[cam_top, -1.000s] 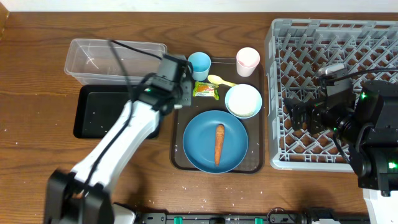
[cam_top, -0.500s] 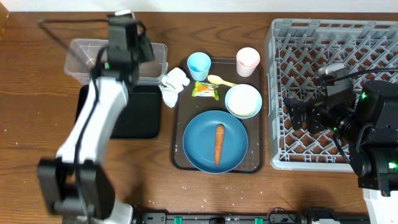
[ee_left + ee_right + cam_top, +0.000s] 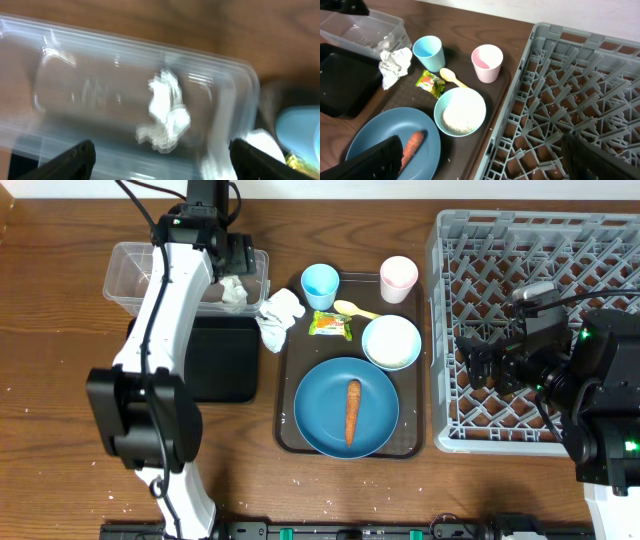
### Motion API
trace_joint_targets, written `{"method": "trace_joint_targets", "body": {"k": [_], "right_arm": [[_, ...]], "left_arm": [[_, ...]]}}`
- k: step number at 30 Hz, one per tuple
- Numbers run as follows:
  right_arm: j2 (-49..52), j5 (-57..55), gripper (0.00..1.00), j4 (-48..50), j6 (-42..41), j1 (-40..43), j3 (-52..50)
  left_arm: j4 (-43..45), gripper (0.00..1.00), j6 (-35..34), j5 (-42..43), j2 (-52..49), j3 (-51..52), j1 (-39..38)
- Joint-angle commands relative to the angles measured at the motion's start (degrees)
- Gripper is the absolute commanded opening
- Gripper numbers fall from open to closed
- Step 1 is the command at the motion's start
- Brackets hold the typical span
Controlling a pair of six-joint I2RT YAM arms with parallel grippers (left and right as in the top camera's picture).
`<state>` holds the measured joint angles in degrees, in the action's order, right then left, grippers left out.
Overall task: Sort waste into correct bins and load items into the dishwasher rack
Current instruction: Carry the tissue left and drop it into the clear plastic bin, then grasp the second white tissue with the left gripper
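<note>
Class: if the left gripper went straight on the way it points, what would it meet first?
Probably the crumpled white tissue in the clear tub, straight ahead of the left gripper; blur leaves depth unclear.

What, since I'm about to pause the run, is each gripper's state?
Left gripper: open, holding nothing.
Right gripper: open, holding nothing.

crumpled white tissue (image 3: 232, 292) in clear tub (image 3: 135, 275); orange carrot (image 3: 353, 412) on blue plate (image 3: 320, 415)
</note>
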<state>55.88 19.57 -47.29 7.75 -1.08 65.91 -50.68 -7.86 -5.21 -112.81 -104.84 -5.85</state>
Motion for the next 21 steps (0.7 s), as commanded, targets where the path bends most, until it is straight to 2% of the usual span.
{"method": "trace_joint_targets", "body": {"k": [1, 6, 9, 16, 21], "right_arm": [[0.07, 0.42, 0.99, 0.09, -0.44, -0.07, 0.90], [0.07, 0.42, 0.99, 0.11, -0.44, -0.07, 0.90], [0.13, 0.42, 0.99, 0.09, -0.44, -0.07, 0.90], [0.39, 0.42, 0.99, -0.72, -0.44, -0.07, 0.90], [0.39, 0.39, 0.99, -0.74, -0.44, -0.07, 0.90]], "left_arm": [[-4.83, 0.88, -0.74, 4.63, 6.62, -1.95, -1.84], [-14.12, 0.85, 2.54, 6.58, 7.78, -1.38, -5.86], [-14.60, 0.83, 3.69, 6.51, 7.17, 2.84, -8.52], [-0.61, 0.82, 4.79, 6.25, 6.27, 18.38, -10.47], [9.77, 0.82, 6.82, 6.08, 6.23, 25.57, -10.47]]}}
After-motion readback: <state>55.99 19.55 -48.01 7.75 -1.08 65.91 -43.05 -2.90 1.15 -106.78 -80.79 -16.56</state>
